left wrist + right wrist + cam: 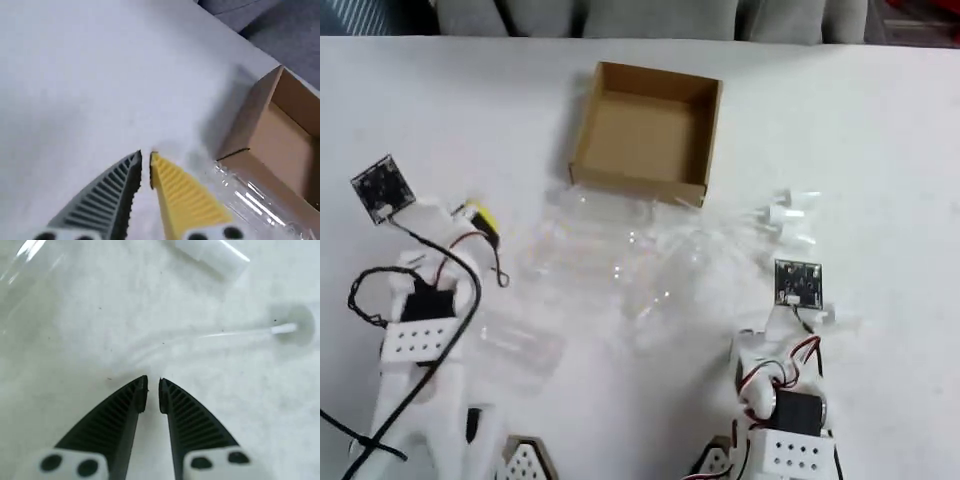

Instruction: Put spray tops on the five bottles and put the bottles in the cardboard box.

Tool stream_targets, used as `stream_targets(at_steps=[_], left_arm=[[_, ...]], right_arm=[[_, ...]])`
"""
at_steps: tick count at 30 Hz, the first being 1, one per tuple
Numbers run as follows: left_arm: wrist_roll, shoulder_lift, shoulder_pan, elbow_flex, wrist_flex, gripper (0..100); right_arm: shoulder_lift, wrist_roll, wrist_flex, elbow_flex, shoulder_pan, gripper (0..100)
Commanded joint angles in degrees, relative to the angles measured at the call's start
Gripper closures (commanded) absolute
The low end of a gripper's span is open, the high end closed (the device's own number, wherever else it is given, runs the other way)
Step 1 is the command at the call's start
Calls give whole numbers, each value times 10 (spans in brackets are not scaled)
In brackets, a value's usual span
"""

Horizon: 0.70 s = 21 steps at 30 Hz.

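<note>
The open cardboard box [645, 130] stands at the back middle of the table and holds nothing; its corner [280, 125] faces the left wrist view. Several clear bottles [595, 245] lie on their sides in front of it, one more [520, 342] nearer the left arm. White spray tops [788, 213] lie to the right of the box. My left gripper [145, 158], grey and yellow fingers shut on nothing, hovers beside a clear bottle [250, 200]. My right gripper [153, 390] is shut over bare table, just short of a spray top's thin tube [225, 333] and white head [212, 257].
The left arm [420, 330] and the right arm [780, 400] stand at the table's front edge. Grey chair backs [660, 15] line the far edge. Bare white tabletop [440, 100] lies left of the box.
</note>
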Motion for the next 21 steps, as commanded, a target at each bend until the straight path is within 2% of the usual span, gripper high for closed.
stream_targets(at_steps=[1, 4, 7, 11, 13, 18, 21], left_arm=[[2, -1, 12, -83, 160, 945], [-47, -1, 44, -135, 298, 922], [-50, -1, 60, -176, 411, 827], [-42, 3, 29, -216, 490, 723], [-67, 3, 2, -227, 501, 732], [-151, 4, -29, -224, 540, 841], [-194, 4, -44, -223, 593, 836]], right_arm=[[-6, -2, 3, 4, 7, 982], [-6, -2, 3, 4, 7, 982], [-6, -2, 3, 4, 7, 982], [-6, -2, 3, 4, 7, 982], [-6, -2, 3, 4, 7, 982], [-6, -2, 3, 4, 7, 982], [-6, -2, 3, 4, 7, 982]])
